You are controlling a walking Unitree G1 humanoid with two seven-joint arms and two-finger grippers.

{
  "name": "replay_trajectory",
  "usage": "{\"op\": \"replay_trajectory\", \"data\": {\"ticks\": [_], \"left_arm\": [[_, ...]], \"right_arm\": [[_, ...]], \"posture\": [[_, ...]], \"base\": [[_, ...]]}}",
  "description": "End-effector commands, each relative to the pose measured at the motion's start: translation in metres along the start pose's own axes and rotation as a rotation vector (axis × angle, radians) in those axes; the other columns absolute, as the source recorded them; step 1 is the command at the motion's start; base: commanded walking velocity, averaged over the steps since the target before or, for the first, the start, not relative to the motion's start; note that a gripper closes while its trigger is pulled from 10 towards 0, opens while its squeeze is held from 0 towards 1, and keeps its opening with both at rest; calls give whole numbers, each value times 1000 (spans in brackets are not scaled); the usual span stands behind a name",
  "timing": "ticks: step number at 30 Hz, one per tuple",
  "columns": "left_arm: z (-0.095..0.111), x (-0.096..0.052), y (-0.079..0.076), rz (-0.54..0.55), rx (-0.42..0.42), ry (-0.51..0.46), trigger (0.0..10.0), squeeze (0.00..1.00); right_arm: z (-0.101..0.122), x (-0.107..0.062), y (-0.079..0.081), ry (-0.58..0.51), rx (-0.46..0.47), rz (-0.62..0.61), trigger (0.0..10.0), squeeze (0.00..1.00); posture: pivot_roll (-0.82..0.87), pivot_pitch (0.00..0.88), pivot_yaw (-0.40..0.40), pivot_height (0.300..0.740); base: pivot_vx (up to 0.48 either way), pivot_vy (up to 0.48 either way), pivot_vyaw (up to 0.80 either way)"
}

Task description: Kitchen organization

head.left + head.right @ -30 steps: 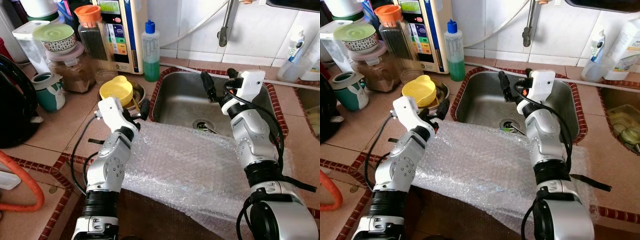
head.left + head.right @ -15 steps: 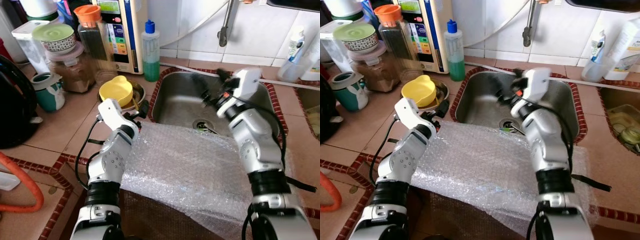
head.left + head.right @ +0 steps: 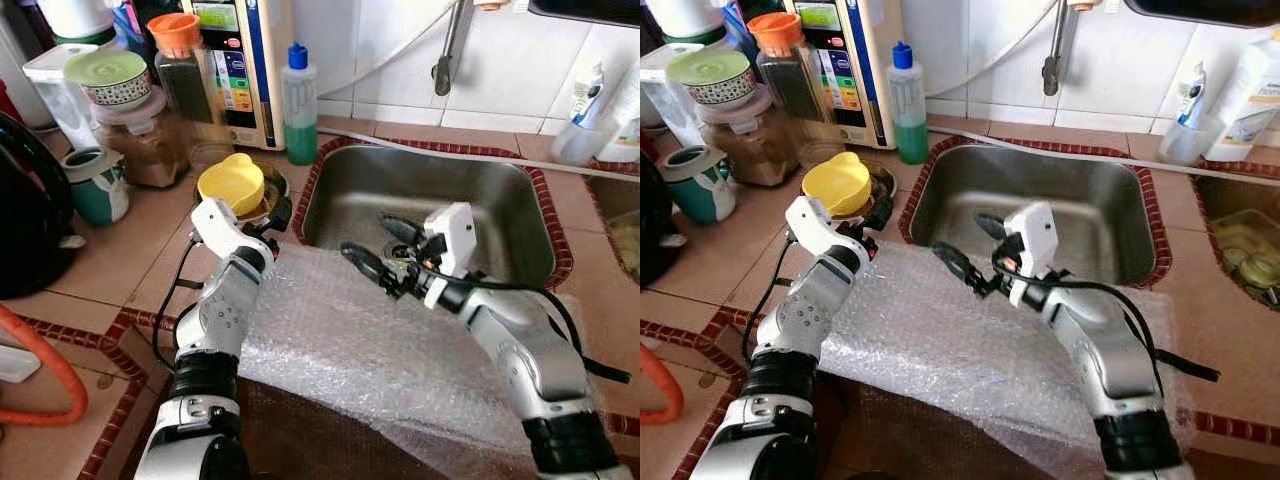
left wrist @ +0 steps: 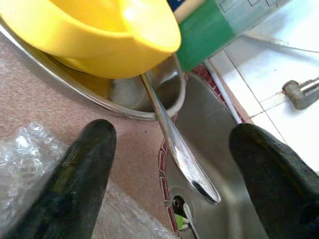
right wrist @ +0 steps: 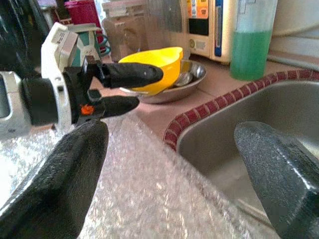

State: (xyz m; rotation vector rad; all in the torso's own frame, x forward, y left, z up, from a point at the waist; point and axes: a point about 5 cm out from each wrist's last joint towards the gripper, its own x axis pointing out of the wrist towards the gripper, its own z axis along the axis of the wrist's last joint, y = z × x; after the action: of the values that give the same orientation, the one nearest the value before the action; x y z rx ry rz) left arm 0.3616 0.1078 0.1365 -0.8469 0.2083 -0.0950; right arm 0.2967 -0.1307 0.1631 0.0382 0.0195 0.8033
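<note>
A sheet of bubble wrap [image 3: 380, 340] lies over the counter's front edge, before the steel sink [image 3: 440, 190]. My right gripper [image 3: 368, 245] hovers open over the wrap's far edge, pointing left, with nothing between its fingers [image 5: 55, 184]. My left gripper [image 3: 275, 215] stands open at the wrap's far left corner, close to a steel bowl [image 4: 124, 107]. That bowl holds a yellow bowl [image 3: 232, 183] and a spoon [image 4: 174, 144] whose handle juts out toward the sink. In the right wrist view the left gripper [image 5: 124, 89] shows in front of the yellow bowl [image 5: 154, 62].
A green soap bottle [image 3: 300, 105] and a water dispenser [image 3: 240, 60] stand behind the bowls. Jars and a teal mug [image 3: 95, 185] crowd the back left. A black appliance [image 3: 30, 210] and an orange hose [image 3: 50, 370] are at the left. White bottles [image 3: 590, 110] stand right of the faucet [image 3: 450, 45].
My right arm has swung from the back of the sink down and left to the wrap's far edge. My left gripper has edged toward the steel bowl.
</note>
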Motion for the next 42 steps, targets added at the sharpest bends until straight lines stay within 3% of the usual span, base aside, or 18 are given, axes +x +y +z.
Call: {"op": "replay_trajectory", "data": {"ticks": [1,13,29,42], "left_arm": [[0,3,-1,-3,-19,6,0,0],[1,7,1,7,-38,6,0,0],[2,8,3,18,-75,3,0,0],[12,8,-13,-12,-93,-42,0,0]], "right_arm": [[5,0,7,-5,-18,20,10000,0],[5,0,18,29,-24,58,10000,0],[4,2,19,41,-30,63,10000,0],[4,3,17,47,-40,66,10000,0]], "posture": [[58,51,86,740],[64,51,89,740],[69,51,90,740],[70,45,86,740]], "base": [[0,0,0],[0,0,0],[0,0,0],[0,0,0]]}}
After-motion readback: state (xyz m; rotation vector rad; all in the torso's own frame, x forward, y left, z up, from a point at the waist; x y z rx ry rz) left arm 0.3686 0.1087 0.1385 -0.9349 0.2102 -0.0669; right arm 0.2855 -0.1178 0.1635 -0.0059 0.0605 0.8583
